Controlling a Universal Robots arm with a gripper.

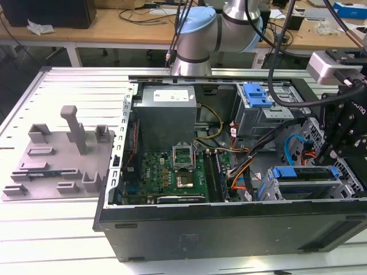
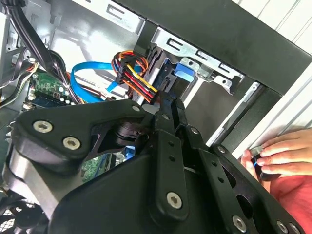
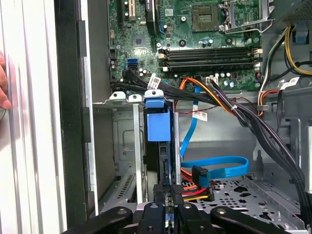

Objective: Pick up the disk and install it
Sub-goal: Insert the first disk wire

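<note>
One silver hard drive in its bright blue plastic carrier frame (image 3: 158,127) stands edge-on in the grey metal drive cage (image 3: 124,146), directly ahead of the black gripper (image 3: 169,207), whose fingers sit nearly together at its rear edge; grip unclear.

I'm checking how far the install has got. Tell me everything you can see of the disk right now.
The disk sits on edge in the metal drive cage at the case's front corner, on the exterior view's right. In the first wrist view its bright blue plastic carrier shows as a blue tab end with a pale clip on top, with the dark edge of the drive running below it between the cage's silver rails. The gripper is directly at its near end; contact is unclear. A blue data cable and orange-red power leads lie beside it, apparently unplugged.
</note>
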